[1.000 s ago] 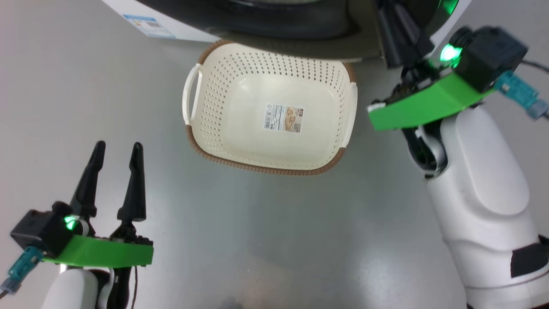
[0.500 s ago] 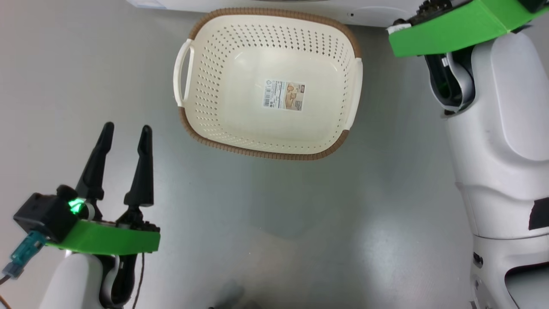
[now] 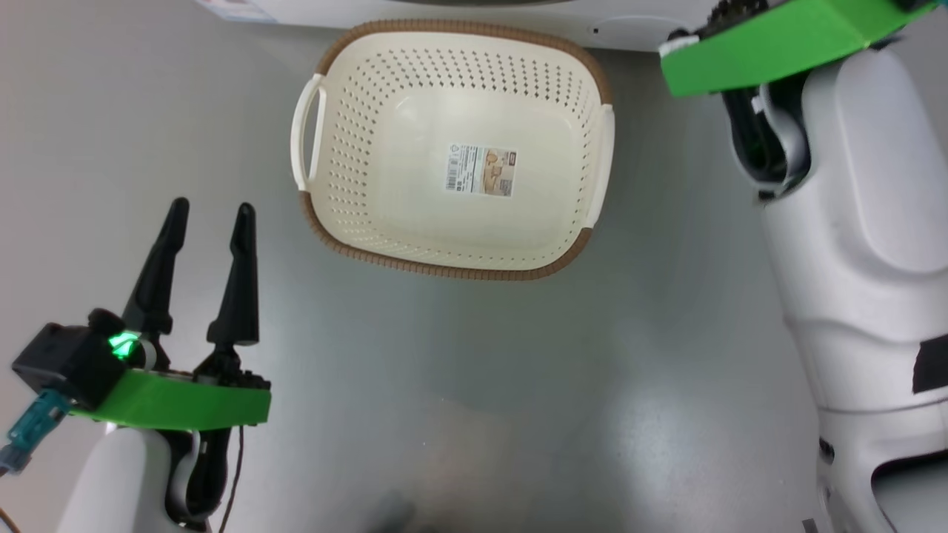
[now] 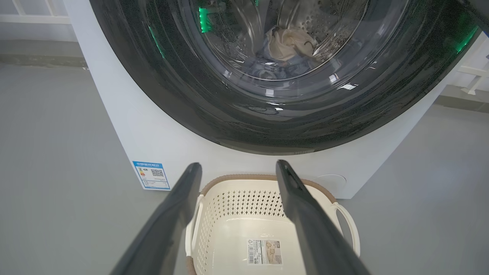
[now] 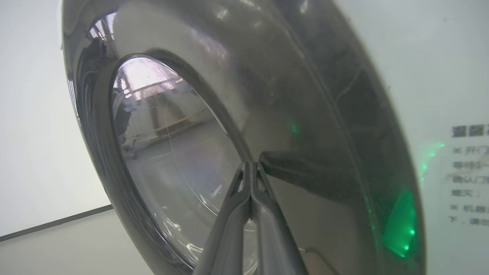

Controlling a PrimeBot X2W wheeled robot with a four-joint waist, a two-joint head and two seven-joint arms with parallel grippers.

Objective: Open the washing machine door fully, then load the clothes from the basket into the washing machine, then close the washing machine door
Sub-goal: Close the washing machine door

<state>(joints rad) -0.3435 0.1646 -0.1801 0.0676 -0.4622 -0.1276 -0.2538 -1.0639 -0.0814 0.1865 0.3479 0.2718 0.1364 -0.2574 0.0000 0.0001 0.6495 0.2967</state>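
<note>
Fingers (image 3: 238, 281) of the left gripper (image 3: 211, 209) spread wide, holding nothing, right gripper (image 5: 250, 165) pinched together, empty, tips at the closed washing machine door (image 4: 214, 114), clothes (image 4: 290, 44) behind its glass, empty basket (image 3: 444, 264) on the floor (image 3: 474, 385) beside the washing machine (image 4: 126, 126).

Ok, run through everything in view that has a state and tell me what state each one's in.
Washing machine door, looks shut.
Clothes, already loaded, seen through the door's glass.
Basket, upright and empty.
Left gripper, open, holding nothing.
Right gripper, shut, holding nothing, tips at the door's dark rim.
</note>
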